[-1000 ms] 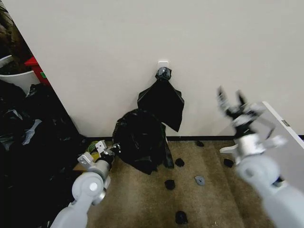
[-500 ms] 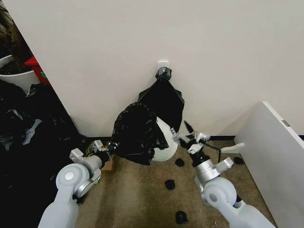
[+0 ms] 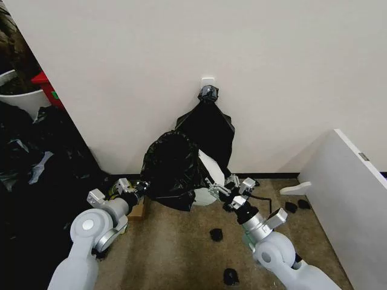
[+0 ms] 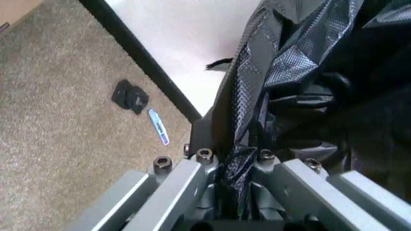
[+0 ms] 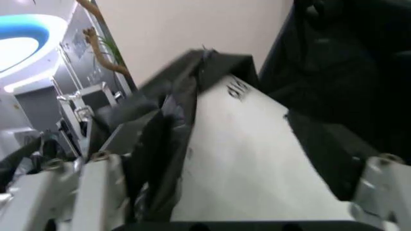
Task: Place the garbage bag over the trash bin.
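Observation:
The garbage bag (image 3: 171,170), glossy black, drapes over the top and left side of the trash bin (image 3: 209,174), whose cream-white right side is bare. My left gripper (image 3: 138,190) is shut on the bag's lower left edge; in the left wrist view the bag (image 4: 308,72) is pinched as a fold between the gripper (image 4: 241,185). My right gripper (image 3: 228,190) stands open at the bin's right side. In the right wrist view the bin (image 5: 257,154) lies between the spread fingers (image 5: 96,192) of that gripper (image 5: 237,202), with the bag's edge (image 5: 168,130) along one finger.
A fan-shaped bunch of black bags (image 3: 208,128) hangs on the wall behind the bin. Small black scraps (image 3: 216,234) dot the carpet. A white panel (image 3: 354,199) stands to the right, a heap of black plastic (image 3: 36,181) to the left, a cardboard box (image 3: 138,209) by my left arm.
My right arm has swung down from high on the right to the bin's side. The bag has been drawn left, baring the bin's white right side.

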{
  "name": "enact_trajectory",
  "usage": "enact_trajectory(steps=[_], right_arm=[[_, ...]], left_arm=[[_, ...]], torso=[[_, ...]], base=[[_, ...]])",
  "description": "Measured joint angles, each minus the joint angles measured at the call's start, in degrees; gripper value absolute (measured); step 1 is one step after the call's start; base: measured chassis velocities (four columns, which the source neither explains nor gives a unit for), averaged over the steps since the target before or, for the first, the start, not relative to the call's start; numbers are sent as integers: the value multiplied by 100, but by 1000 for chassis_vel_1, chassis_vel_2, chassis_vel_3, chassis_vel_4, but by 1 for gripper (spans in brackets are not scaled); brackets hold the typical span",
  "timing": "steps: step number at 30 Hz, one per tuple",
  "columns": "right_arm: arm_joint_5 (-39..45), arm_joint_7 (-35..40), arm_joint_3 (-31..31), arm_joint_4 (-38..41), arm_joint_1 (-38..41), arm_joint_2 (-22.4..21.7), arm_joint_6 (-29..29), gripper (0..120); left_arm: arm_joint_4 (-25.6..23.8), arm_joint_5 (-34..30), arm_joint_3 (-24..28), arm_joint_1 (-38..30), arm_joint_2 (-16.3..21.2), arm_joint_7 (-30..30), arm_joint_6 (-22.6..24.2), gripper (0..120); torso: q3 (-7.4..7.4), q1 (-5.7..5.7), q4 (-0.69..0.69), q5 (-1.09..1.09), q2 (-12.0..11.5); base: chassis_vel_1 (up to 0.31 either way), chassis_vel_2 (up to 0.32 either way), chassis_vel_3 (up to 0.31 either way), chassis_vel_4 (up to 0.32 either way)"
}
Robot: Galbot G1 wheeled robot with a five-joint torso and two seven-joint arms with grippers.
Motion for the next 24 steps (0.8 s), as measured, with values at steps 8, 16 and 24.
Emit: enact_trajectory(steps=[8, 16, 24], right_arm=[[475, -987, 105, -217, -68, -89, 146, 40], [698, -1823, 107, -325, -121, -87, 114, 8], [645, -1805, 92, -346, -144, -71, 80, 0]], left_arm=[[43, 36, -54, -58, 26, 24, -18, 1], [76, 230, 2, -82, 20, 98, -34, 1], [91, 346, 14, -70, 17, 149, -76, 1]], torso=[[0, 0, 0, 0, 0], [0, 0, 0, 0, 0], [0, 0, 0, 0, 0]], base=[[0, 0, 0, 0], [0, 0, 0, 0], [0, 0, 0, 0]])
